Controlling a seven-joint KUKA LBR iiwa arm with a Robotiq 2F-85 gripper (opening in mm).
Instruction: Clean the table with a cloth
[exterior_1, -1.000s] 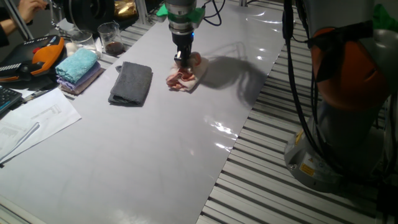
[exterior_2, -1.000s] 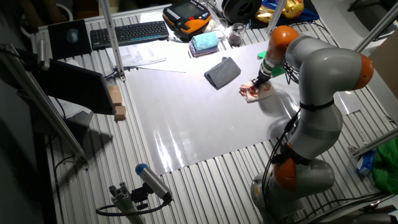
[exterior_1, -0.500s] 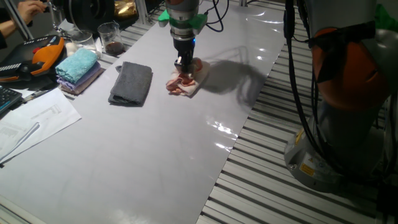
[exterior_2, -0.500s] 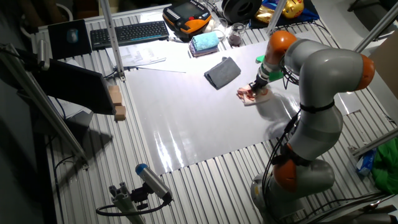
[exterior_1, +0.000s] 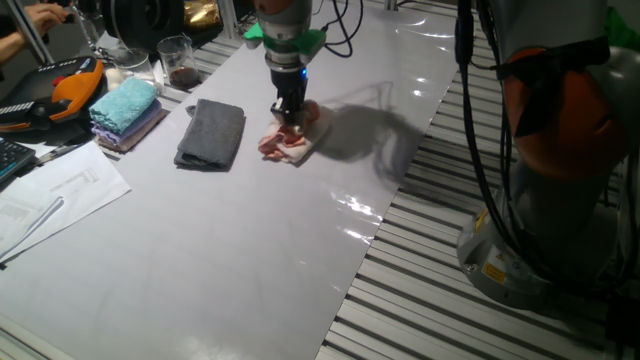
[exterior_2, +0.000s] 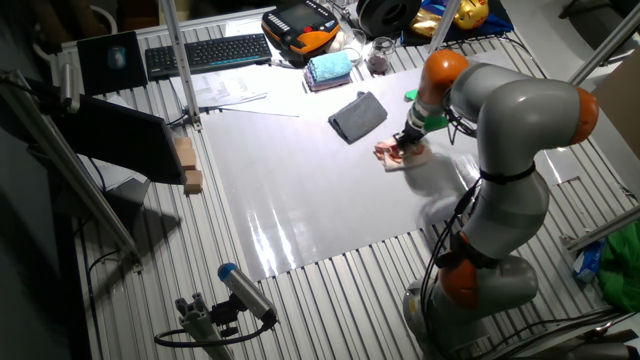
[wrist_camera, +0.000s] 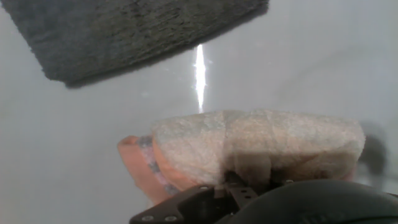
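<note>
The pale pink and peach cloth (exterior_1: 283, 146) lies bunched on the glossy light grey table (exterior_1: 250, 250), just right of a dark grey cloth. My gripper (exterior_1: 288, 121) points straight down onto it, fingers shut on the cloth's top and pressing it to the surface. The other fixed view shows the same cloth (exterior_2: 394, 153) under the gripper (exterior_2: 403, 143) at the far side of the table (exterior_2: 300, 200). In the hand view the cloth (wrist_camera: 249, 146) fills the lower middle and hides the fingertips of the gripper (wrist_camera: 239, 180).
A folded dark grey cloth (exterior_1: 211, 133) lies close to the left of the pink cloth and shows at the top of the hand view (wrist_camera: 137, 31). Further left are a teal towel (exterior_1: 125, 103), a glass (exterior_1: 180, 62) and papers (exterior_1: 50, 195). Slatted grating (exterior_1: 430, 250) borders the table's right edge.
The gripper has dragged the pink cloth across the table to the left, closer to the dark grey cloth. Its hold on the cloth is unchanged.
</note>
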